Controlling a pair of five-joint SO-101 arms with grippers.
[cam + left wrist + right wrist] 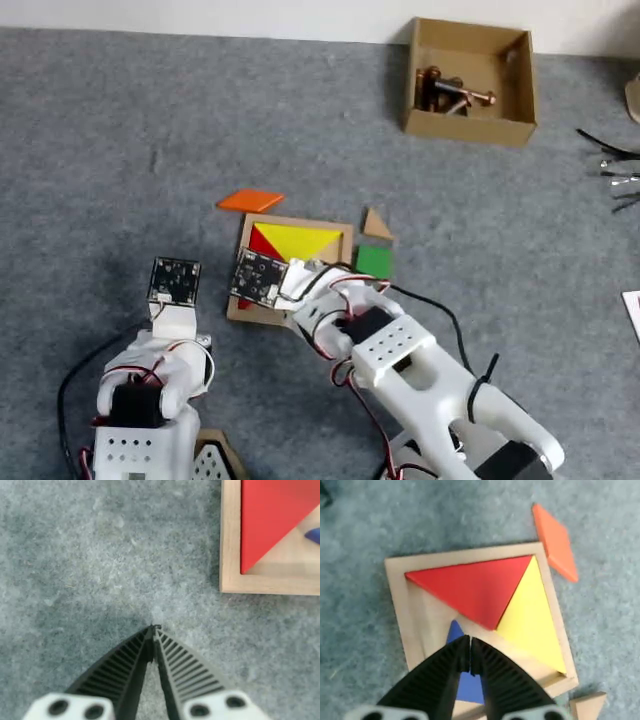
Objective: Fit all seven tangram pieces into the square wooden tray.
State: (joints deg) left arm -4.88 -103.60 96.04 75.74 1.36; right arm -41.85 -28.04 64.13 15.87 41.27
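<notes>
Tray [397,605] part-filled — both arms' fingers closed, empty.
Right end effector [470,652] above the blue piece [454,631]; left end effector [154,635] beside the tray.

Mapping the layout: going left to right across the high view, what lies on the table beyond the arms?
Orange piece, wooden tray, green square, cardboard box.

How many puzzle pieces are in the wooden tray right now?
3: a red triangle and a yellow triangle touching, plus a blue piece partly under the right gripper. More may be hidden.
</notes>
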